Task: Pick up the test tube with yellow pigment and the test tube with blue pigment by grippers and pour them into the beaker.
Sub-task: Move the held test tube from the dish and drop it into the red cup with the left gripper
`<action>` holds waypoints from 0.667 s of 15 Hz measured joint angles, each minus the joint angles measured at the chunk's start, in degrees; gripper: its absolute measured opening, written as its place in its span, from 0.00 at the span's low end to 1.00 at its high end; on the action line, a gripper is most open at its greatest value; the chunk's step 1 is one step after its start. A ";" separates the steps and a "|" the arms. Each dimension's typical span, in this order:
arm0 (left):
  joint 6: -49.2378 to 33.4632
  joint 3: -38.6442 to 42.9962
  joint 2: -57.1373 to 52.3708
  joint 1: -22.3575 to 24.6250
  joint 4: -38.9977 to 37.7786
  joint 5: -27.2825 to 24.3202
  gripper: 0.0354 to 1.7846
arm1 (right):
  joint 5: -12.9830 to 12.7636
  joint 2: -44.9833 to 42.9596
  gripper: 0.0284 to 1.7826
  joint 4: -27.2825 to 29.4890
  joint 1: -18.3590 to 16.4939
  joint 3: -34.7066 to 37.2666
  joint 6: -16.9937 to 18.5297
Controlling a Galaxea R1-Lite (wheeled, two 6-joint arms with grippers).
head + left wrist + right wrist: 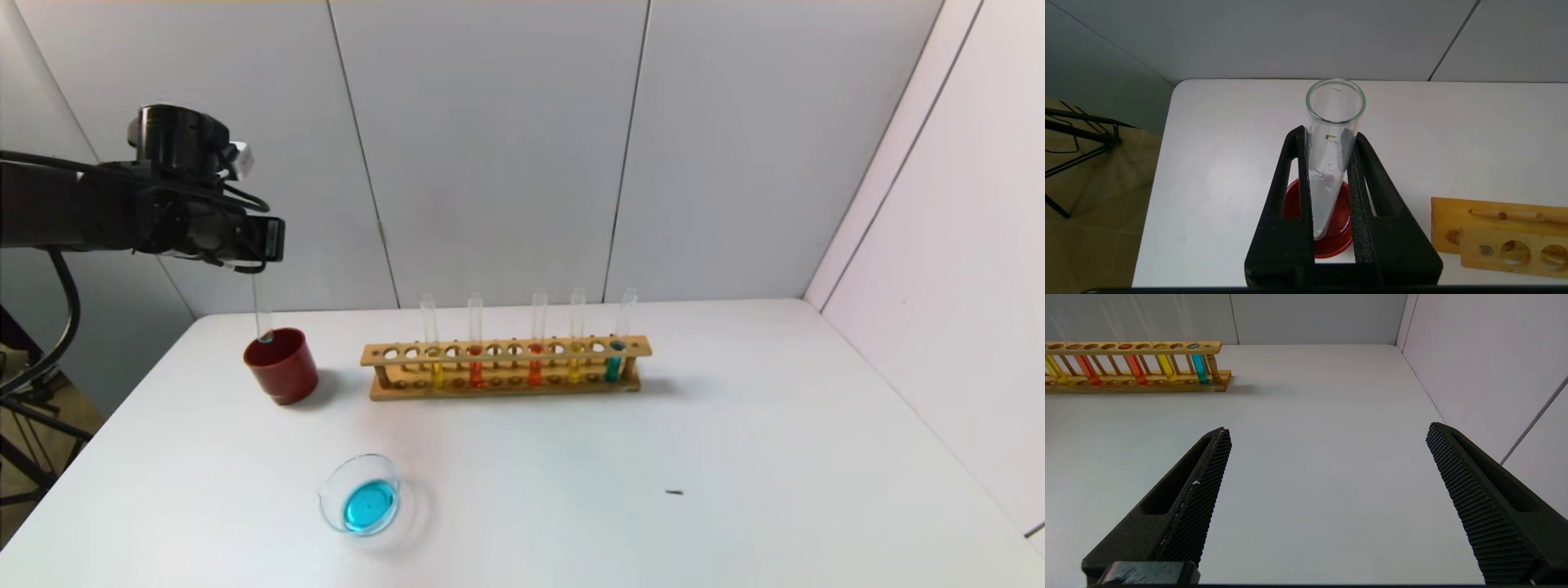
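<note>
My left gripper [257, 265] is shut on an almost empty clear test tube [262, 306], held upright with its round tip just above the dark red cup [282, 367]. In the left wrist view the black fingers [1290, 171] clamp the tube [1331, 163] over the cup [1337, 241]. The beaker [361, 494] at front left holds cyan-blue liquid. In the wooden rack [506, 390] stand two yellow tubes [437, 371] [575, 367] and a blue tube [614, 363] at its right end. My right gripper [1329, 428] is open and empty over bare table, out of the head view.
Two orange-red tubes [476, 371] [535, 369] stand in the rack between the yellow ones. A small dark speck [673, 492] lies at front right. White walls close the back and right. The table's left edge drops off beside the cup.
</note>
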 joint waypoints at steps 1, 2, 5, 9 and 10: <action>-0.35 0.38 0.28 0.00 -0.94 -0.06 0.15 | -0.02 0.00 0.98 0.00 0.00 0.00 0.00; -0.44 1.18 0.52 -0.02 -1.82 -0.12 0.15 | -0.02 0.00 0.98 0.00 0.00 0.00 -0.02; -0.44 4.33 1.11 -0.05 -7.45 -0.33 0.15 | -0.05 0.00 0.98 0.00 -0.02 0.00 -0.02; -0.69 8.33 1.85 -0.27 -12.12 -0.41 0.15 | -0.02 0.00 0.98 0.00 0.00 0.00 -0.02; -0.77 8.84 1.94 -0.29 -12.17 -0.44 0.15 | -0.02 0.00 0.98 0.00 0.00 0.00 -0.02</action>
